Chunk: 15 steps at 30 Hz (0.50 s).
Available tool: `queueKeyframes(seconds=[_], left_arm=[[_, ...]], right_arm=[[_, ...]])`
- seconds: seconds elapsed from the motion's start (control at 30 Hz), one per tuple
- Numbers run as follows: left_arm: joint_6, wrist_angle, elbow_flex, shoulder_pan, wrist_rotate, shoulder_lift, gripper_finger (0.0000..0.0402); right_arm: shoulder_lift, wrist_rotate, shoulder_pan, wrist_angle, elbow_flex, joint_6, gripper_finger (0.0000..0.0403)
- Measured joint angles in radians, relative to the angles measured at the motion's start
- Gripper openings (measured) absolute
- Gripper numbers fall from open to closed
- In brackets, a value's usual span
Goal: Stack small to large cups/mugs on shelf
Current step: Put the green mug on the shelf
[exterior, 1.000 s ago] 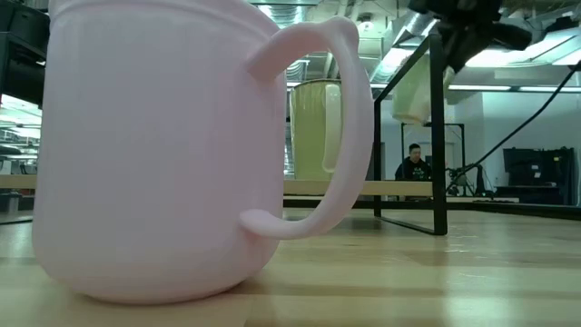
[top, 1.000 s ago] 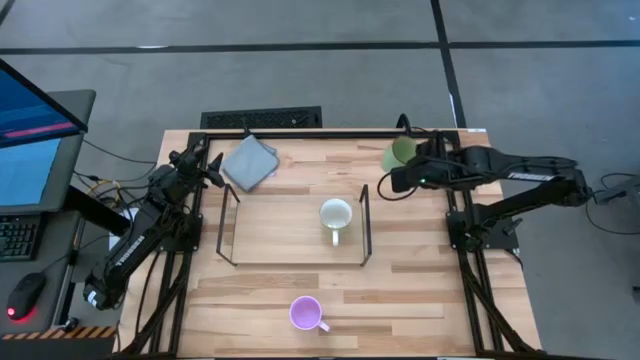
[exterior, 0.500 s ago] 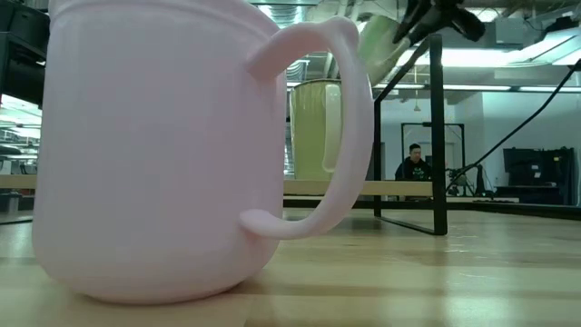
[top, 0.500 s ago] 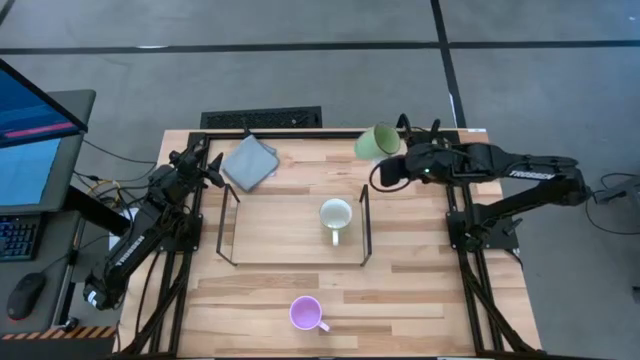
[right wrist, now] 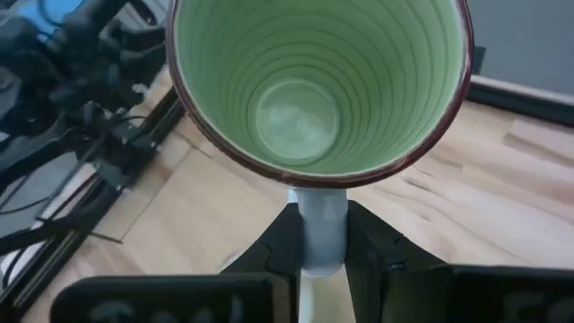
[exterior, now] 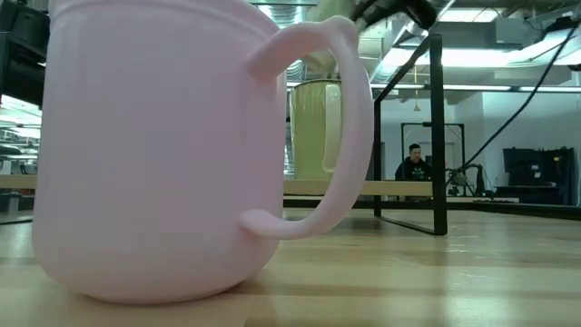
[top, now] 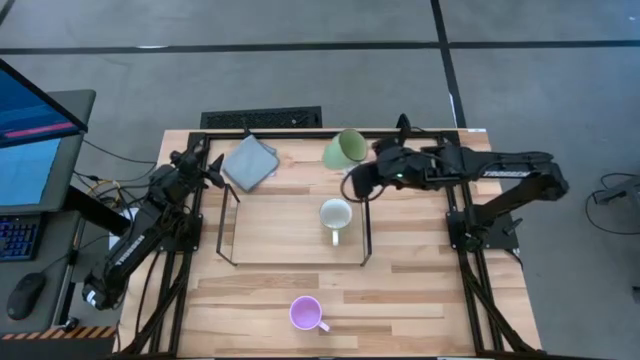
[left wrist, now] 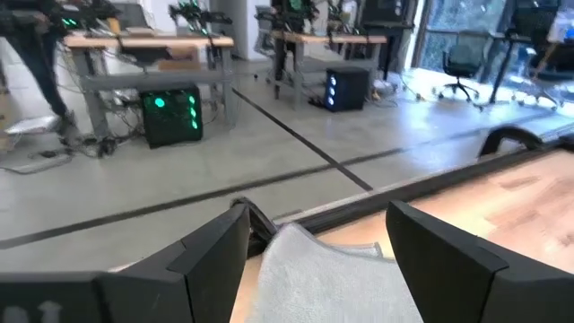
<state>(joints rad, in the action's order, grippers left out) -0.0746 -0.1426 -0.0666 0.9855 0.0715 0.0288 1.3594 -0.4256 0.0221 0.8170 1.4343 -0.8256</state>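
The olive green mug (top: 345,149) is lifted above the table's far edge, tipped on its side, its mouth facing my right wrist camera (right wrist: 318,81). My right gripper (top: 366,171) is shut on it. The cream-white mug (top: 335,215) stands upright inside the dark wire shelf (top: 363,225) and shows behind the purple mug in the low view (exterior: 313,127). The light purple mug (top: 305,313) stands near the table's front edge, huge in the low view (exterior: 163,154). My left gripper (left wrist: 314,251) is open near the grey folded cloth (top: 249,160) at the far left. My right gripper pinches the green mug's handle (right wrist: 321,231) between its two fingers (right wrist: 368,238), just below the rim. The fingers come slanting down from the table's right side. The mug is lifted clear of the table, lying on its side with its mouth toward the gripper.
The grey folded cloth (left wrist: 332,283) lies at the far left corner next to the shelf's left end. The shelf's upright ends (exterior: 438,136) rise on both sides of the cream mug. Bare wood lies between the shelf and the purple mug. A person sits far behind the table (exterior: 414,163).
My right gripper has carried the green mug toward the table's left edge along the far side, from the far right corner to above the shelf's far right corner. The mug has stayed lifted and tipped on its side.
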Motion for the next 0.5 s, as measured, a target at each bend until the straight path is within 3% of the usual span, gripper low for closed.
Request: queueKeyframes(seconds=[0.5], left_arm=[[0.000,-0.001,0.000,-0.003,-0.011,0.023,0.0254]], right_arm=[[0.414,0.094,-0.025,0.173,0.504,0.224,0.0069]])
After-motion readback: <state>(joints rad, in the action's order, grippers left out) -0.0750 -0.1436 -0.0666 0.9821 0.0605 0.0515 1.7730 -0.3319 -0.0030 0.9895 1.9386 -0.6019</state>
